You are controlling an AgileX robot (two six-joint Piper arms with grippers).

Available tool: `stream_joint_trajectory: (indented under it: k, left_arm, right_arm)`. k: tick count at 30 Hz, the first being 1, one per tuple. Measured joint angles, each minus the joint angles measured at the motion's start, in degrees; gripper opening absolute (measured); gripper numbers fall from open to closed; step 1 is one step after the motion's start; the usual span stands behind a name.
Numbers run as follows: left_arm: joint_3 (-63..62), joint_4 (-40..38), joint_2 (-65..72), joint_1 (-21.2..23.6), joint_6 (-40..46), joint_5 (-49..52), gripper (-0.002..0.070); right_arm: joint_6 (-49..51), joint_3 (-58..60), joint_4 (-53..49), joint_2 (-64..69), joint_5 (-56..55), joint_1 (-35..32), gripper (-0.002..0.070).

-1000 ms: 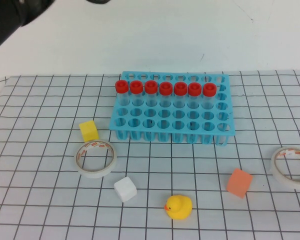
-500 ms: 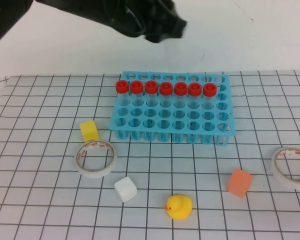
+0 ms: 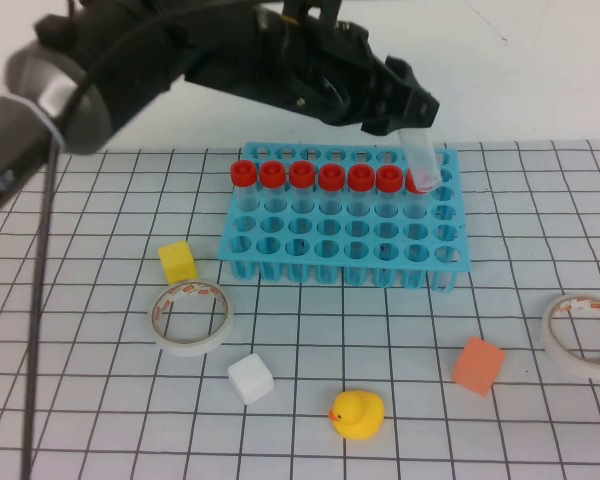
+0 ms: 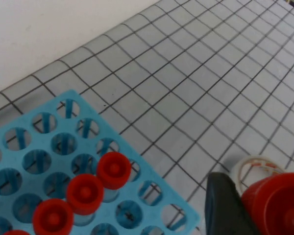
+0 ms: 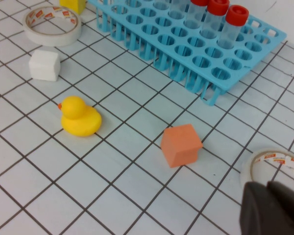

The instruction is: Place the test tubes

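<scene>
A blue test tube rack [image 3: 454,200] stands at the middle back of the grid mat, with several red-capped tubes [image 3: 332,180] in its second row. My left gripper [image 3: 408,118] hovers over the rack's right end, shut on a clear test tube [image 3: 423,160] that hangs tilted, its lower end by the row's rightmost cap. The left wrist view shows that tube's red cap [image 4: 279,205] against a dark finger [image 4: 225,208], with the rack [image 4: 34,161] below. My right gripper [image 5: 272,210] is shut and empty, raised and held back, out of the high view.
In front of the rack lie a yellow block [image 3: 178,261], a tape roll [image 3: 190,317], a white cube [image 3: 251,377], a yellow duck [image 3: 358,413], an orange cube [image 3: 478,364] and a second tape roll [image 3: 583,332] at the right edge.
My left arm has swung in from the upper left and now reaches over the rack's right end with the tube. Nothing on the mat has moved.
</scene>
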Motion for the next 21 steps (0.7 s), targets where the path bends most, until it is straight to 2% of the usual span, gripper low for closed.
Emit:
stream_joint_trajectory:
  k: [10,21]
  left_arm:
    - [0.0,11.0,2.6,-4.7,1.1,-1.5,0.0246]
    - [-0.1,11.7,4.4,-5.0,1.2,-5.1,0.0246]
  right_arm:
    - [0.0,0.0,0.0,0.0,0.1,0.0,-0.0001]
    - [0.0,0.0,0.0,0.0,0.3,0.0,-0.0001]
